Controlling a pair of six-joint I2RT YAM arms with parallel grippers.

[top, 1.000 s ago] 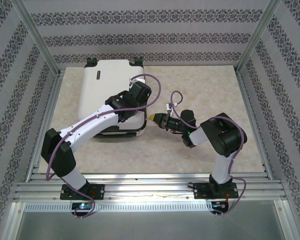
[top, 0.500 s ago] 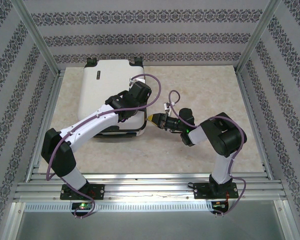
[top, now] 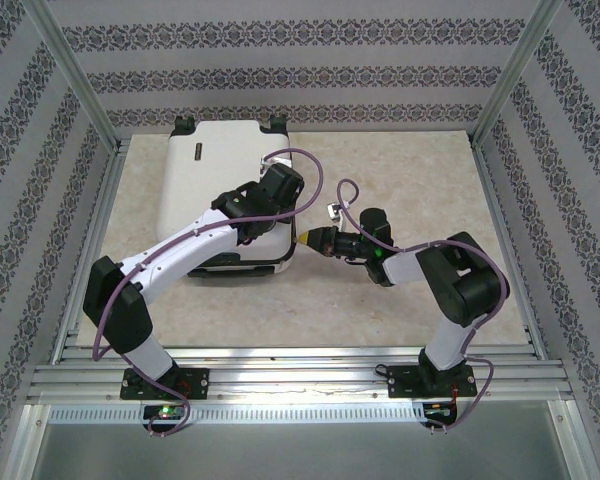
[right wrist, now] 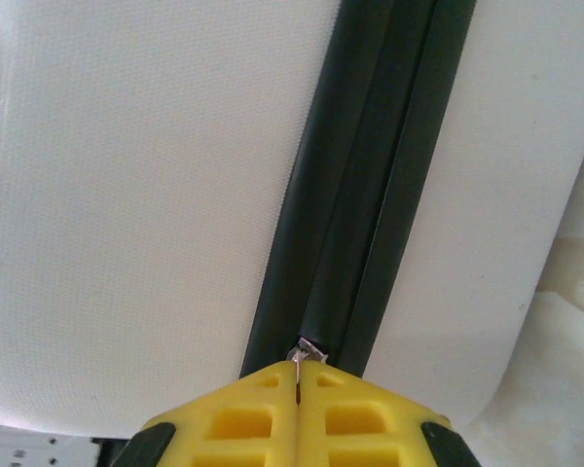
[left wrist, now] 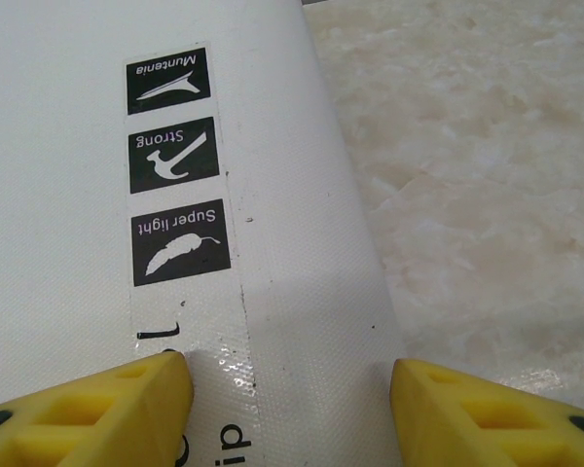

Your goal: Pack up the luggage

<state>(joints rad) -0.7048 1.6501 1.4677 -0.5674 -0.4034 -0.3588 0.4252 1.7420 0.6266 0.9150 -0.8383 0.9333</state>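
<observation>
The luggage (top: pixel 215 190), a white hard-shell suitcase, lies flat and closed on the far left part of the table (top: pixel 410 180), its black caster wheels (top: pixel 185 123) at the far edge. Three black square labels (left wrist: pixel 175 156) run in a row on its top shell, the nearest reading "Super light" with a feather, the next "Strong" with a hammer. A black zipper band (right wrist: pixel 370 195) runs along the seam between the two white halves on the right side.

The right gripper (top: pixel 305 238) reaches in from the right and meets that right side near the near corner. In the right wrist view its yellow fingers (right wrist: pixel 243 418) are pressed together, pinching a small silvery zipper tab (right wrist: pixel 303 350) right at the band.

The left gripper (left wrist: pixel 287 389) hangs over the near right part of the top shell, its yellow fingertips (left wrist: pixel 127 394) spread apart with bare shell between them and nothing held; I cannot tell if they touch the shell.

The table top is pale marbled beige.
</observation>
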